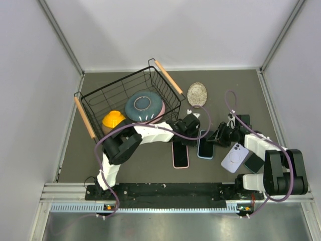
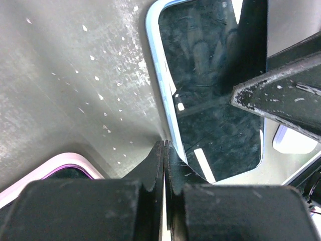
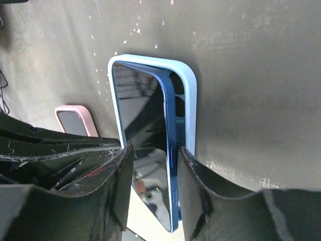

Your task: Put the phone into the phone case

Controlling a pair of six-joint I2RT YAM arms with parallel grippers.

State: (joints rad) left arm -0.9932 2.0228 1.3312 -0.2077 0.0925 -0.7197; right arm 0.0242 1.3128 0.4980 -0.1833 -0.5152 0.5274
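— Where the right arm folds back at the near side of the surface [image 1: 150, 165], what lies beside it?

— Lavender handset [image 1: 234, 157], back up, with a dark item [image 1: 254, 162] just beside it. Left of these, a pink-cased handset [image 1: 180, 154], face up.

— And the phone?

— Phone [image 3: 143, 115] lies in the light blue phone case [image 3: 188, 100], between the two pincers. Not fully seated: one long edge rides up over the case wall, the other is down inside.

— Right pincer?

— Right pincer [image 3: 155, 150] is parted partway, fingers astride the phone's raised long edge. No grip on anything that I can confirm.

— Left?

— Left pincer [image 2: 164, 150] is closed tight and empty, its tip at the case's long edge. Contact cannot be confirmed.

— Beyond?

— Wire basket [image 1: 113, 84] at the far left, a blue-grey bowl [image 1: 144, 105] inside it.
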